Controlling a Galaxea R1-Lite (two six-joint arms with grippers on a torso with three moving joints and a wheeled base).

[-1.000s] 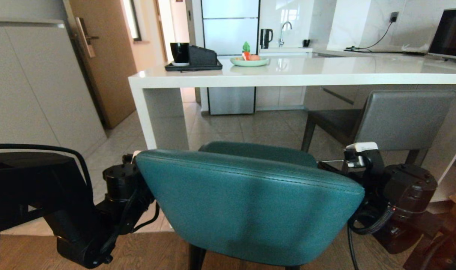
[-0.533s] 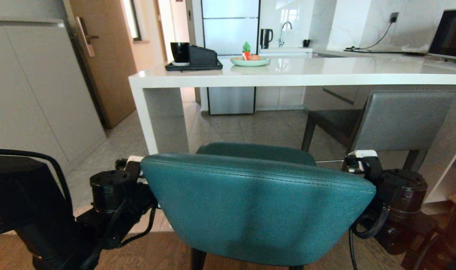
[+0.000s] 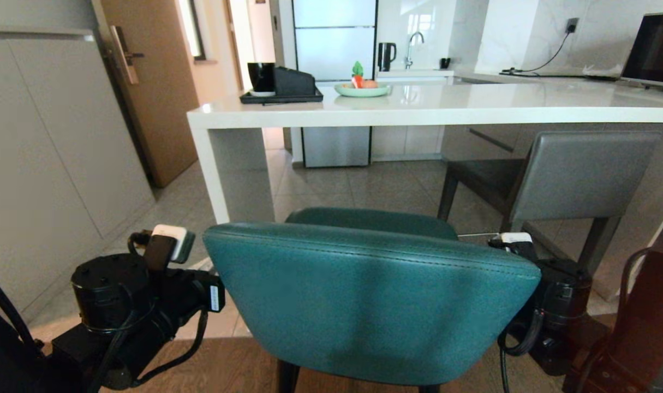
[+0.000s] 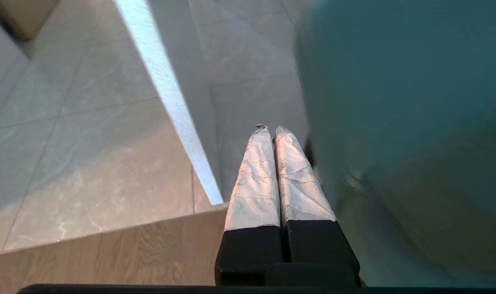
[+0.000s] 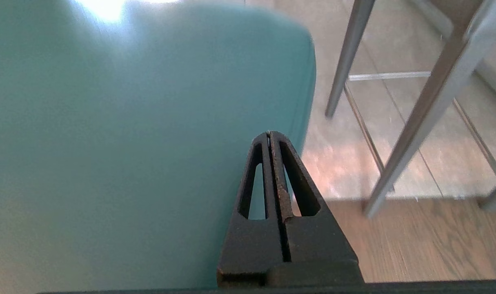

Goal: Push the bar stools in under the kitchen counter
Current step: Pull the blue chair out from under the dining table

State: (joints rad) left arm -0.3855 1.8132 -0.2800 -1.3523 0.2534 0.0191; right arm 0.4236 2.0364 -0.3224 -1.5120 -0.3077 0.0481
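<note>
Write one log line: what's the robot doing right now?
left gripper: shut, beside rounded teal leather stool | right gripper: shut, opposite side | stool outside white stone counter

Teal stool (image 3: 369,305): leather back in my lower centre, darker stitched seam along its top. Grey stool (image 3: 571,174): matte grey back and legs, right of frame. Counter (image 3: 418,109): glossy white, upper centre. My left gripper (image 4: 272,132): fingers wrapped in crinkled white over black bases. My right gripper (image 5: 269,136): plain black. Floor (image 3: 364,185): pale grey tile, brown woodgrain nearest me.

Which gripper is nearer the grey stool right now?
Right. The right gripper sits at the teal stool's right edge, with the grey stool just beyond it; the left gripper is at the teal stool's far side.
</note>
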